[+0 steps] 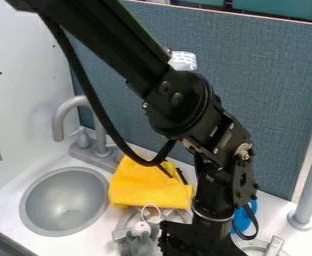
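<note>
The black gripper (192, 246) hangs at the bottom edge, right of centre, its lower end cut off by the frame. Close against its left side is a grey plush toy (141, 241) with a pinkish part and a thin white loop on top, lying over a grey stove burner. A yellow cloth (148, 185) lies folded behind the toy, left of the arm. Partly behind the arm, on the right, is a blue object (244, 218). Whether the gripper touches the toy cannot be told.
The round metal sink (64, 202) is at the left, with a grey faucet (70, 112) behind it. A second burner (257, 246) lies at the lower right. A grey post (310, 180) stands at the right edge. A blue-grey panel (272, 90) rises behind the counter.
</note>
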`<move>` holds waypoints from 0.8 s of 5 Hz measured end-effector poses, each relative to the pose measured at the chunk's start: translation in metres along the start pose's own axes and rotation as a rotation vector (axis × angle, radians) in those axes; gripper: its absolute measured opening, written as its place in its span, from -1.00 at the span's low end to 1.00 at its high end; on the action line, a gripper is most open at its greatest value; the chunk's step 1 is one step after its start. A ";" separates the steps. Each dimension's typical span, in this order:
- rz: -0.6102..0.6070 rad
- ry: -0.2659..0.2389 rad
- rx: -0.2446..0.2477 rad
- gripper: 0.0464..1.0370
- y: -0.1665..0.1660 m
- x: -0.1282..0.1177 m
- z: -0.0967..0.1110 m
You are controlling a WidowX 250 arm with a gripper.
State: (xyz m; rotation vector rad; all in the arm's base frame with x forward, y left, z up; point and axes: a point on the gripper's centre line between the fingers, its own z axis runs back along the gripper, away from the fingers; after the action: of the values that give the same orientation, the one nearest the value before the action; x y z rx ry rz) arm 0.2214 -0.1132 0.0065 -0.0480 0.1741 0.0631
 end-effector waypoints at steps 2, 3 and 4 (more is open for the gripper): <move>-0.015 0.025 0.036 0.93 -0.012 0.002 -0.021; -0.056 0.058 0.042 0.93 -0.027 0.006 -0.040; -0.068 0.066 0.032 0.93 -0.037 0.017 -0.059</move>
State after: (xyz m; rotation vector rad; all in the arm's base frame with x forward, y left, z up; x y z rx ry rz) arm 0.2309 -0.1520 -0.0527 -0.0242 0.2397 -0.0092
